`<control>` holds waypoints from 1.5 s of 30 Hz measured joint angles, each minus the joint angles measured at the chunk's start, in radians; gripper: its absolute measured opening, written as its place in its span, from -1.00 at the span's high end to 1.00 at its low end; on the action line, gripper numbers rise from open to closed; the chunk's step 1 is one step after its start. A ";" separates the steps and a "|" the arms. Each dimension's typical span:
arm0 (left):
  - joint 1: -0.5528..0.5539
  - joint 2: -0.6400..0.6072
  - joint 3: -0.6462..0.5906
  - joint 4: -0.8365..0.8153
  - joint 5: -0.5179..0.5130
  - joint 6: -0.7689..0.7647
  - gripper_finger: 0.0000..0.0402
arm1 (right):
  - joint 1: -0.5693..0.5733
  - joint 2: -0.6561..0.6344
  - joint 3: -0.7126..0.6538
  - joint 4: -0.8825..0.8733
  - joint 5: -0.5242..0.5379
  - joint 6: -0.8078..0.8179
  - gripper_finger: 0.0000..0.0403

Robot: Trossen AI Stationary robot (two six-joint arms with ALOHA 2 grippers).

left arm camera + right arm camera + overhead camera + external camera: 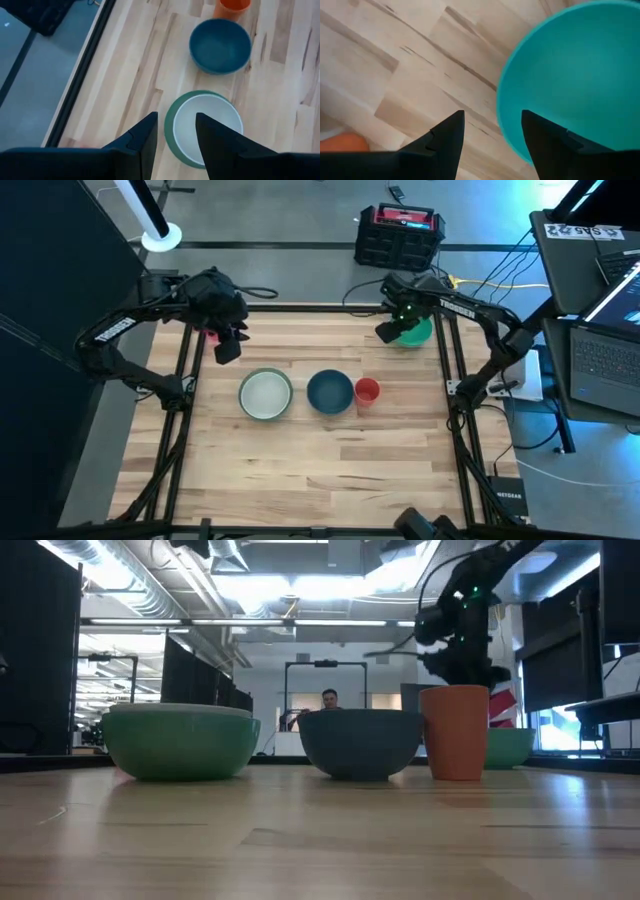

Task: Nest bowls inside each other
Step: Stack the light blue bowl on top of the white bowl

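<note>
A white bowl (266, 393) sits nested in a pale sage green bowl (170, 131) at the table's middle. To its right stand a dark blue bowl (329, 391) and a small orange-red cup (367, 390). A teal green bowl (416, 332) rests at the far right. My right gripper (492, 117) hangs open over the teal bowl's near-left rim (504, 120), fingers pointing down. My left gripper (176, 117) is open, raised at the far left, looking down on the nested pair. A bit of magenta pink (210, 336) shows under the left arm; the rest is hidden.
The black frame rails (183, 370) run along the table's left and right sides. Bare wood lies along the whole near half of the table. A person (329, 700) shows far off in the room behind. A laptop (610, 340) stands off the table's right.
</note>
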 joint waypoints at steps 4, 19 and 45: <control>0.000 0.000 0.000 0.003 -0.003 0.003 0.41 | 0.000 0.018 -0.041 0.026 0.020 -0.018 0.08; -0.001 -0.001 0.000 0.006 -0.021 0.023 0.41 | 0.000 0.033 -0.223 0.211 0.079 -0.075 0.84; 0.025 -0.051 -0.001 -0.071 -0.028 0.098 0.41 | 0.534 0.241 0.514 0.067 -0.007 -0.053 1.00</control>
